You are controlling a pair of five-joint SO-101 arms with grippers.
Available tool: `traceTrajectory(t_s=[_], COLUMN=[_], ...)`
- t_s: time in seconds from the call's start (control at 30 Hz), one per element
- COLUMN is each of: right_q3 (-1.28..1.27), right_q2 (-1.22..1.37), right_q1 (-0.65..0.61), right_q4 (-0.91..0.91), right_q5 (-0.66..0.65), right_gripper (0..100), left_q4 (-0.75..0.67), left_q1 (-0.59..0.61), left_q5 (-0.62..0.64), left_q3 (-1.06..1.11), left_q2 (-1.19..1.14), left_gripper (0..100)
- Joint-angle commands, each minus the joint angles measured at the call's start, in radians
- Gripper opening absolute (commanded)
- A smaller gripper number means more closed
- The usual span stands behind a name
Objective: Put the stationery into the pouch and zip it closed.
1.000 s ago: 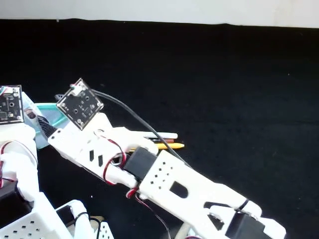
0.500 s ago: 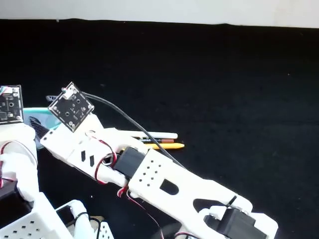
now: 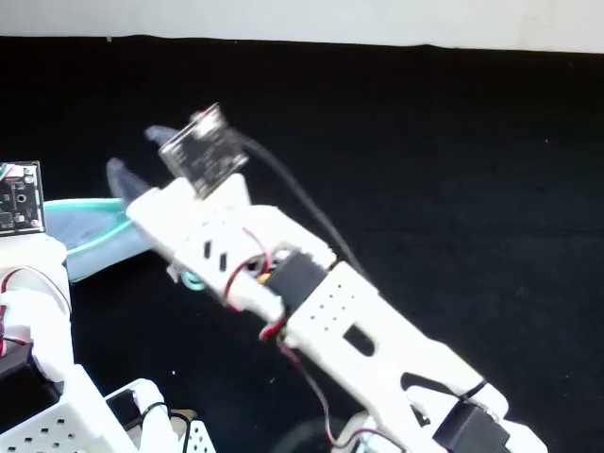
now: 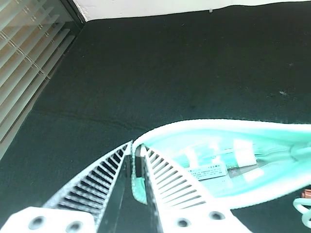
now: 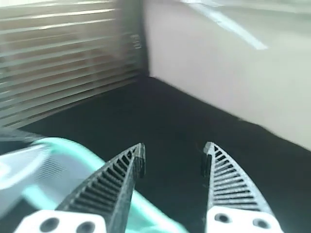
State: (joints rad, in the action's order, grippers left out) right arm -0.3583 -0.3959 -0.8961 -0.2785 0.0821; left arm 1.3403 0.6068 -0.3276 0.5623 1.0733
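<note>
The right claw (image 5: pixel 173 151) hangs wide open just above the pouch (image 4: pixel 209 124). The left claw (image 4: pixel 136 151) is pinched narrow on the pouch's rim.

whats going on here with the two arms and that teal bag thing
Two robot arms are working on a teal pouch lying on a black table. The left hand is pinched shut on the pouch's rim at one end. The right hand hangs open and empty just above the pouch. Some items seem to lie inside, though I can't tell what they are, and the pouch looks unzipped.
</note>
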Motion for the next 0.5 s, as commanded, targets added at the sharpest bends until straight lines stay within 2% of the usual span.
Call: traceTrajectory(t_s=[0.0,0.13,0.17,0.33,0.4,0.47], right_q3=[0.059,0.065,0.059,-0.102,-0.205,-0.315], right_q2=[-0.039,-0.038,-0.028,-0.038,-0.036,-0.035], right_q1=[0.127,0.269,0.297,0.308,0.308,0.289], right_q4=[-0.096,-0.295,-0.348,-0.518,-0.545,-0.542], right_q5=[0.005,-0.031,-0.103,-0.643,-0.816,-0.934], right_gripper=[19.8,19.8,19.8,19.8,19.8,19.8], left_q4=[0.000,0.000,0.000,0.000,0.000,0.000], left_q1=[0.005,0.005,0.005,0.004,0.004,0.004], left_q5=[0.000,0.000,0.000,0.000,0.000,0.000], left_q3=[0.019,0.019,0.019,0.019,0.019,0.019], left_q2=[-0.018,-0.018,-0.018,-0.018,-0.018,-0.018], left_gripper=[1,1,1,1,1,1])
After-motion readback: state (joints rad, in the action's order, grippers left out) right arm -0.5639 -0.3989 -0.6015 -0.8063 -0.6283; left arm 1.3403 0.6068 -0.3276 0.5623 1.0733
